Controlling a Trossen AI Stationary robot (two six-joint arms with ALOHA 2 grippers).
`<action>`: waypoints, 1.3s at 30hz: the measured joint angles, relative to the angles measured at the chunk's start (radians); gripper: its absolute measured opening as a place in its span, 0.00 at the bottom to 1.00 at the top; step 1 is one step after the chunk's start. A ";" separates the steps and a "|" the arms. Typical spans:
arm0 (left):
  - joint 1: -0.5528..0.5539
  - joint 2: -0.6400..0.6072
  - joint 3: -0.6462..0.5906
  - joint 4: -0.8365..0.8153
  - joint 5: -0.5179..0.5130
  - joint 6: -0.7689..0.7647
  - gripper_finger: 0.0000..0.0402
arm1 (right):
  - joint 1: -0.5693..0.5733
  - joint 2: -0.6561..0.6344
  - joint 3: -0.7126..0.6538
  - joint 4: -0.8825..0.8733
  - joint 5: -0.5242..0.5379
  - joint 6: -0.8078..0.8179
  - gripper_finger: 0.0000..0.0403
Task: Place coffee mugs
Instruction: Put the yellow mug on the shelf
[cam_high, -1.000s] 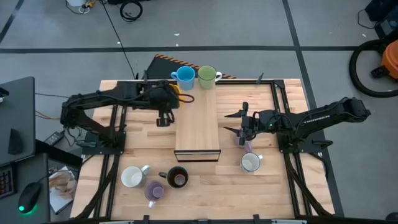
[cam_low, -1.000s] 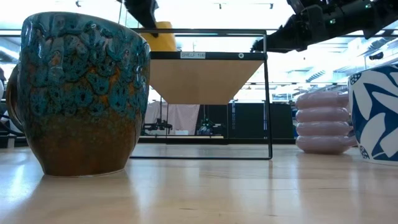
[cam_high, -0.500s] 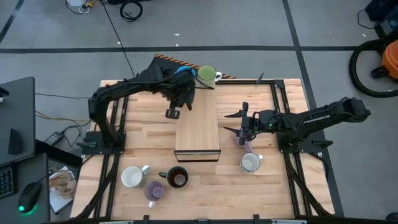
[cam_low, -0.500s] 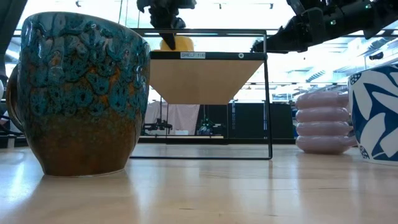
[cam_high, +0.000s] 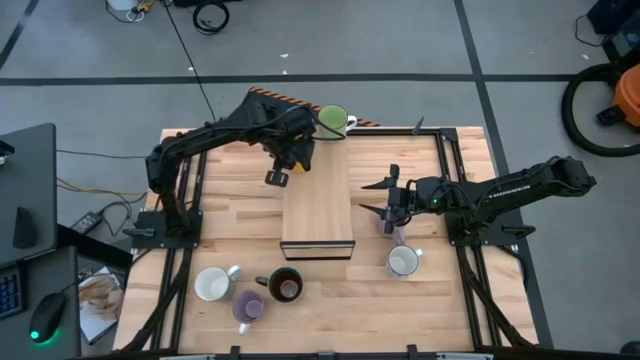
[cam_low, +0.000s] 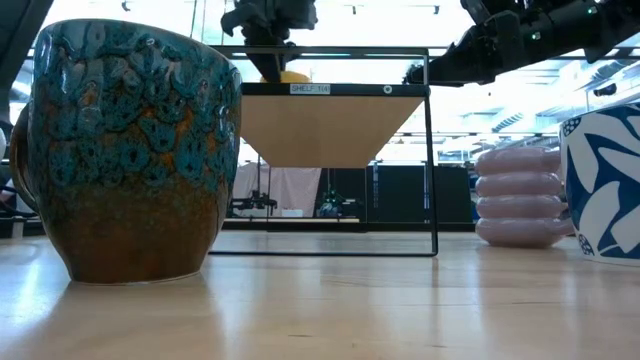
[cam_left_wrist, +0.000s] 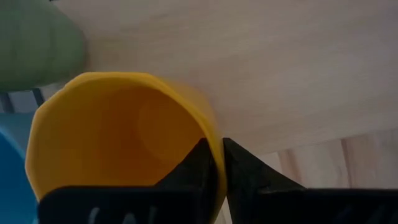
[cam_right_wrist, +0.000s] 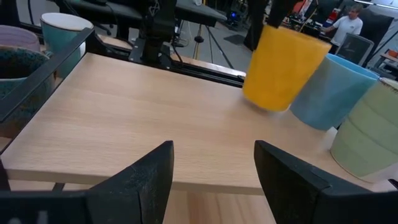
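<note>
On the pale wooden shelf (cam_right_wrist: 143, 106), the left gripper (cam_left_wrist: 214, 165), fingers pinching the yellow mug (cam_right_wrist: 283, 65) rim, has swung it in beside the blue mug (cam_right_wrist: 333, 90). Right gripper (cam_right_wrist: 211, 177) waits, fingers wide.

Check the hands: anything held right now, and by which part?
Left hand pinches the yellow mug by its rim, tilted over the shelf. Right hand is open and holds nothing.

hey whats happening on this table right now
The left pincer grips the rim of the yellow mug and holds it tilted over the wooden shelf, beside the blue mug and green mug. The right pincer waits open next to the shelf. More mugs sit on the table.
</note>
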 joint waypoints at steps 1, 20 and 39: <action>-0.002 0.005 0.000 -0.003 0.000 0.000 0.09 | 0.000 0.000 0.000 0.000 0.000 0.000 0.57; 0.011 0.013 0.000 0.002 -0.044 0.073 0.13 | 0.000 0.000 0.000 -0.003 -0.007 0.000 0.57; 0.012 0.012 0.000 0.010 -0.131 0.086 0.26 | 0.000 0.000 0.000 -0.003 -0.008 0.000 0.57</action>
